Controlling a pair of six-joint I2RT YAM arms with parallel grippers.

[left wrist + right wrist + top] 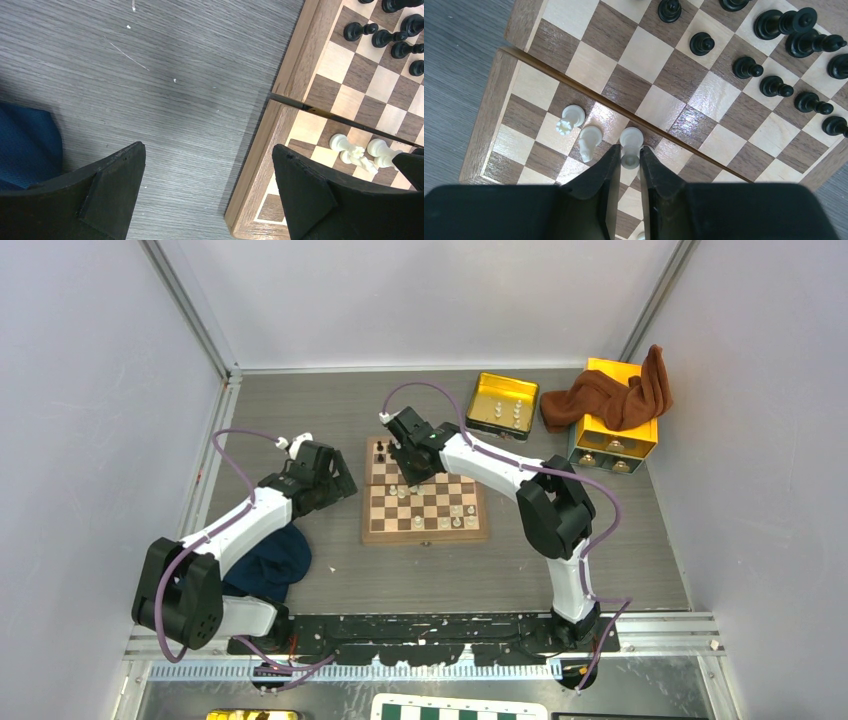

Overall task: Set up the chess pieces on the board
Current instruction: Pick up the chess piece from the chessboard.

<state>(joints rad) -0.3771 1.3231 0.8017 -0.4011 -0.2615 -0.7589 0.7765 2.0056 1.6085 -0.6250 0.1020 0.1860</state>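
The grey wood-grain table (330, 420) carries a wooden chessboard (425, 536) near its middle. At the far edge, toward the right, sits a shallow yellow tray (502, 377). Just beside it, nearer the far right corner, stands a yellow box (628, 436) with a brown cloth (610, 395) draped over it. A dark blue cloth (270, 562) lies toward the near left.

The board (486, 120) is varnished wood, its light and dark squares glossy and catching glare. On it, the dark chess pieces (701, 43) shine like lacquer; the cream chess pieces (572, 117) look smooth with a softer sheen. Around the board the table (175, 75) is matt grey wood-grain, flecked white. The fingers (599, 190) of the right gripper (630, 155) and those of the left gripper (209, 147) look matt black and slightly rough. Beyond the board lie a glossy yellow metal tin (485, 390) and a soft brown cloth (610, 395); left of the board, blue knit fabric (25, 145).
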